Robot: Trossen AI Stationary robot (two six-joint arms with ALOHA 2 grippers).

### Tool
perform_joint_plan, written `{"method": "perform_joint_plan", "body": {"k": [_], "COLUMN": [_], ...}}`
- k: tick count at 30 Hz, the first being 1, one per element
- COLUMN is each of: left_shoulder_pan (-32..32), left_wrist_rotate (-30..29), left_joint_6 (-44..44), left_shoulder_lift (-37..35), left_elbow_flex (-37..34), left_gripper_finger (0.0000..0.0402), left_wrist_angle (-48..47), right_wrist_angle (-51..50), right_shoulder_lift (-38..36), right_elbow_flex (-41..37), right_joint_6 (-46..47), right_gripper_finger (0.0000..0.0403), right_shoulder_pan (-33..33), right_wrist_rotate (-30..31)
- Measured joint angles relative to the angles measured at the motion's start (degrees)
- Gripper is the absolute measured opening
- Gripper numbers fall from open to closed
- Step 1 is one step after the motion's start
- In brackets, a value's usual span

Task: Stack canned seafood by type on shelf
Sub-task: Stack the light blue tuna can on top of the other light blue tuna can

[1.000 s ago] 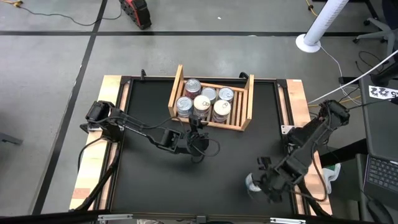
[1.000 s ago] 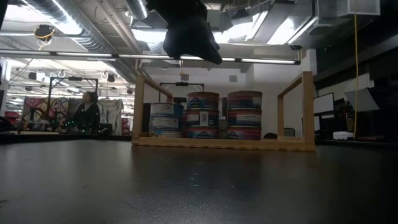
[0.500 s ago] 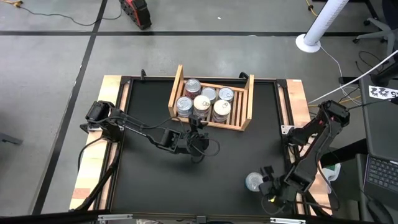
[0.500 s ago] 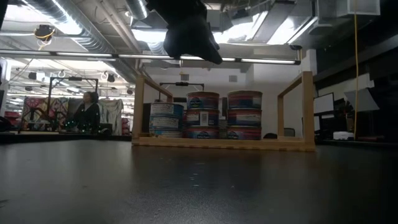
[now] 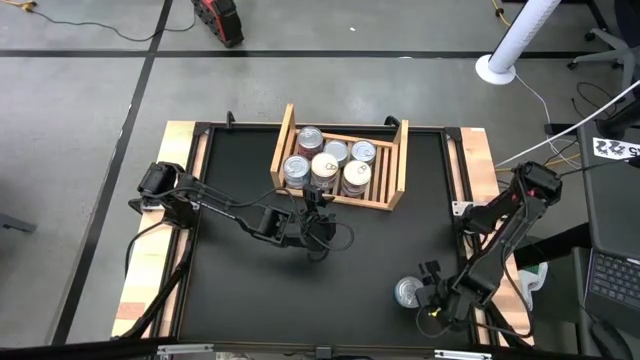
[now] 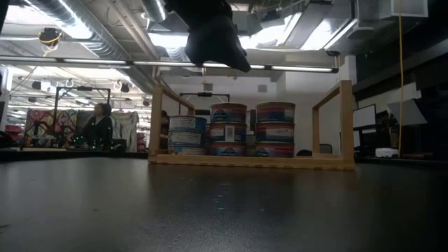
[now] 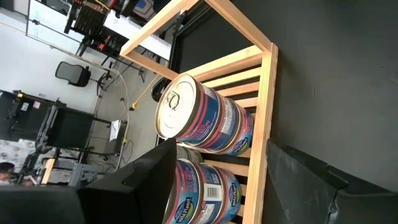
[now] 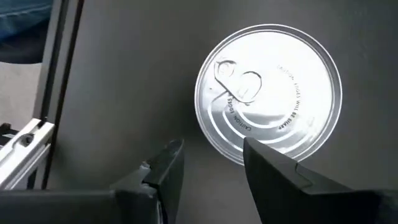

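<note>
The wooden shelf stands at the table's far middle. It holds several tins of canned seafood, stacked up to three high on its slats. One more tin stands alone, lid up, on the black table near the near right corner. My right gripper hovers open, pointing down, just beside that tin on its near-right side. My left gripper hangs open, above the table, in front of the shelf's near board, with nothing between its fingers.
Bare black table stretches left of the lone tin and in front of the shelf. Wooden strips border the table's left and right sides. A laptop sits off the right edge. A person sits far back in the room.
My right gripper has sunk toward the table and shifted a little toward the near right corner, uncovering the lone tin's lid; its elbow has folded in. The tin has stayed in place.
</note>
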Motion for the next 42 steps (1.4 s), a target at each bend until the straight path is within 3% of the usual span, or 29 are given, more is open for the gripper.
{"method": "perform_joint_plan", "body": {"k": [11, 23, 42], "left_shoulder_pan": [0.0, 0.0, 0.0], "left_wrist_rotate": [0.0, 0.0, 0.0], "left_joint_6": [-0.8, -0.6, 0.4], "left_shoulder_lift": [0.0, 0.0, 0.0], "left_elbow_flex": [0.0, 0.0, 0.0], "left_gripper_finger": [0.0244, 0.0244, 0.0244], "left_wrist_angle": [0.0, 0.0, 0.0], "right_wrist_angle": [1.7, 0.7, 1.5], "right_shoulder_lift": [7.2, 8.4, 8.3], "right_elbow_flex": [0.3, -0.1, -3.3], "right_joint_6": [-4.8, -8.8, -28.6], "right_gripper_finger": [0.0166, 0.0166, 0.0165], "right_shoulder_pan": [0.1, -0.7, -15.7], "right_wrist_rotate": [1.2, 17.7, 21.7]}}
